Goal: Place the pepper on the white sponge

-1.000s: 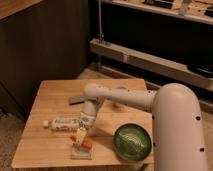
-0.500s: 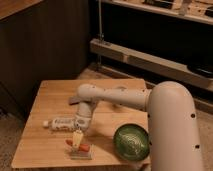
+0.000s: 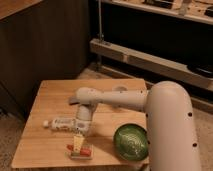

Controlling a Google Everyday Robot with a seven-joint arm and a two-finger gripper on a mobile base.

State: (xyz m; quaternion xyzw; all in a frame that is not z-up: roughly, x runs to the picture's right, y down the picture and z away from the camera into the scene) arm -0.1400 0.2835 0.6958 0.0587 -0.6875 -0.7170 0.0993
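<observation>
The small red-orange pepper (image 3: 85, 150) is held in my gripper over the flat whitish sponge (image 3: 80, 155) near the front edge of the wooden table (image 3: 55, 92). My gripper (image 3: 78, 141) hangs at a slant from the white arm (image 3: 115, 98), right over the sponge, with its yellowish tip holding the pepper. The tip hides the pepper's middle, and red shows on both sides of it.
A long white labelled tube (image 3: 61, 123) lies just behind the sponge, under my wrist. A green bowl (image 3: 131, 141) stands at the front right of the table. The arm's large white body (image 3: 172, 125) fills the right side. Dark shelving stands behind the table.
My wrist and gripper have shifted a little to the left over the sponge. The pepper has moved with them; the tube and the bowl stay where they were.
</observation>
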